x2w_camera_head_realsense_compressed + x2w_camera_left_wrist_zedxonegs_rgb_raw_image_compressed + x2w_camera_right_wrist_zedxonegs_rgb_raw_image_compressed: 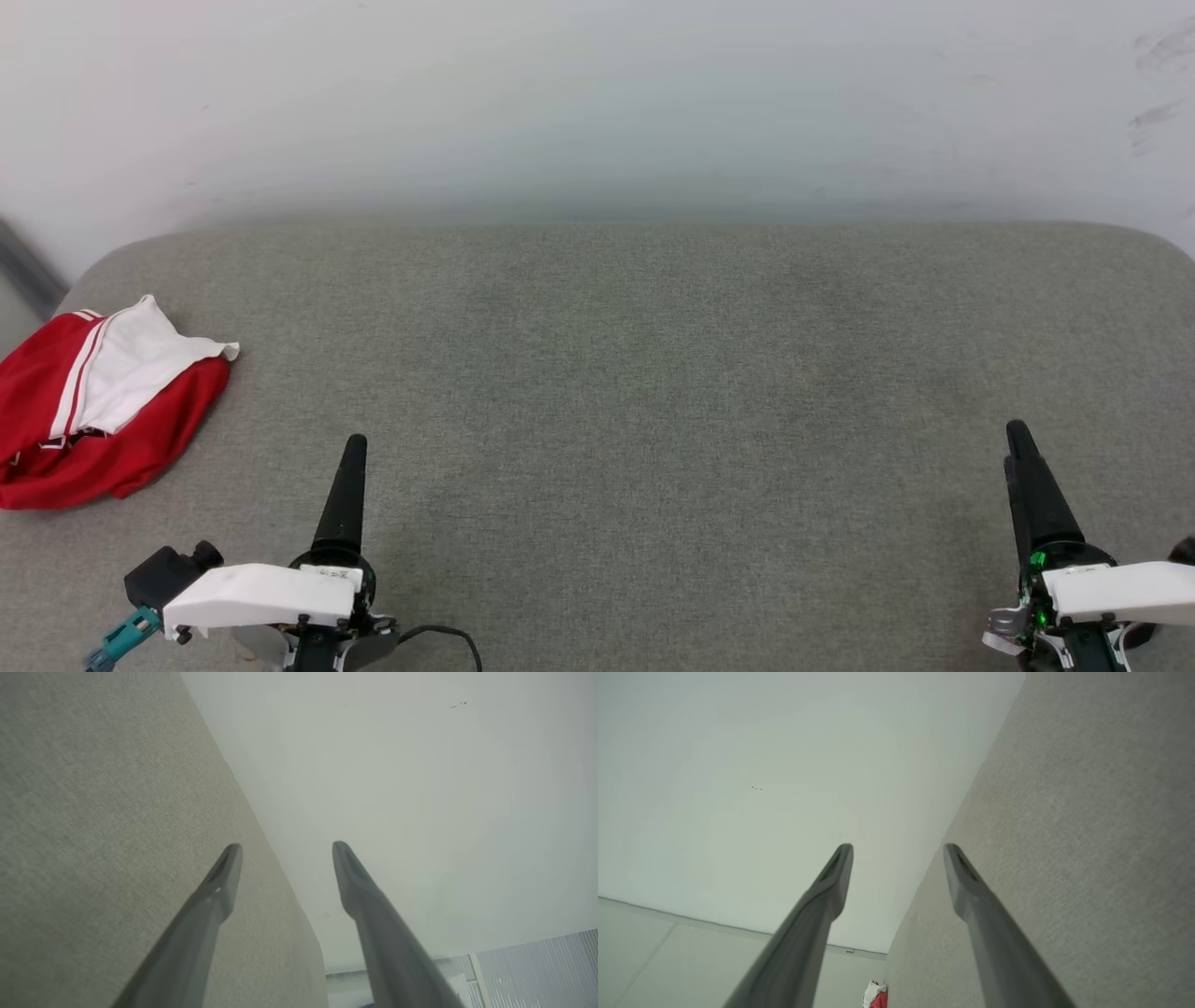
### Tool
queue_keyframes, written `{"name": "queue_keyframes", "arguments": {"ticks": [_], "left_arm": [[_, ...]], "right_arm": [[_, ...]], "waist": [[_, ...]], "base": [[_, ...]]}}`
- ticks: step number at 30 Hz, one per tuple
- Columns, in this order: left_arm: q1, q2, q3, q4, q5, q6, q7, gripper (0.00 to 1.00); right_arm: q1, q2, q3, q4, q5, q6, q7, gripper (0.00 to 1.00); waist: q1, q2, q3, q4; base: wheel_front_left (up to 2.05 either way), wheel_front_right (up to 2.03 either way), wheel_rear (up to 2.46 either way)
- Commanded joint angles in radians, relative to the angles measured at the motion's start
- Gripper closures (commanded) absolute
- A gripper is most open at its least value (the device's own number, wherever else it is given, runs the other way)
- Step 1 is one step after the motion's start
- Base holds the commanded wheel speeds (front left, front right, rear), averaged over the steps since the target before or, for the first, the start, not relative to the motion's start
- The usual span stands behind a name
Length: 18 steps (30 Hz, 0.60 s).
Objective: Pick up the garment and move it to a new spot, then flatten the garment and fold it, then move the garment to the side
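Both splayed: left gripper, right gripper.

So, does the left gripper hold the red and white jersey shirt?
No, the shirt lies crumpled on the grey cushion, apart from the left gripper.

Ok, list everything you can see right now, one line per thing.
shirt: one, red with white sleeve and striped trim, lying bunched at the left edge of the surface, apart from both grippers
surface: one, grey fabric with rounded corners, spreading across the head view under both grippers
wall: one, white with a few dark scuffs, behind the surface
cable: one, black, at the near edge beside the left arm
left gripper: one, dark fingers, lower left of the head view, open, holding nothing
right gripper: one, dark fingers, lower right of the head view, open, holding nothing
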Motion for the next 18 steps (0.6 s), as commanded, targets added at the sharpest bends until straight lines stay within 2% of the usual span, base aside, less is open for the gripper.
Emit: {"name": "queue_keyframes", "arguments": {"ticks": [1, 2, 4, 18], "left_arm": [[-0.030, 0.002, -0.008, -0.023, 0.063, 0.000, -0.013, 0.00], [-0.030, 0.002, -0.008, -0.023, 0.063, 0.000, -0.013, 0.00], [-0.030, 0.004, -0.016, -0.028, 0.143, 0.000, -0.025, 0.00], [-0.028, 0.029, -0.049, -0.043, 0.443, 0.000, -0.072, 0.00]], "right_arm": [[-0.004, -0.011, 0.001, -0.027, -0.064, 0.000, -0.012, 0.00], [-0.004, -0.011, 0.001, -0.027, -0.064, 0.000, -0.012, 0.00], [0.000, -0.012, 0.006, -0.036, -0.148, 0.000, -0.024, 0.00], [0.017, -0.014, 0.022, -0.042, -0.461, 0.000, -0.066, 0.00]], "waist": [[0.0000, -0.0001, 0.000, 0.000], [0.0000, -0.0001, 0.000, 0.000], [0.0000, -0.0001, 0.000, 0.001], [0.0000, -0.0001, -0.001, 0.008]], "base": [[0.00, 0.00, 0.00], [0.00, 0.00, 0.00], [0.00, 0.00, 0.00], [0.00, 0.00, 0.00]]}}
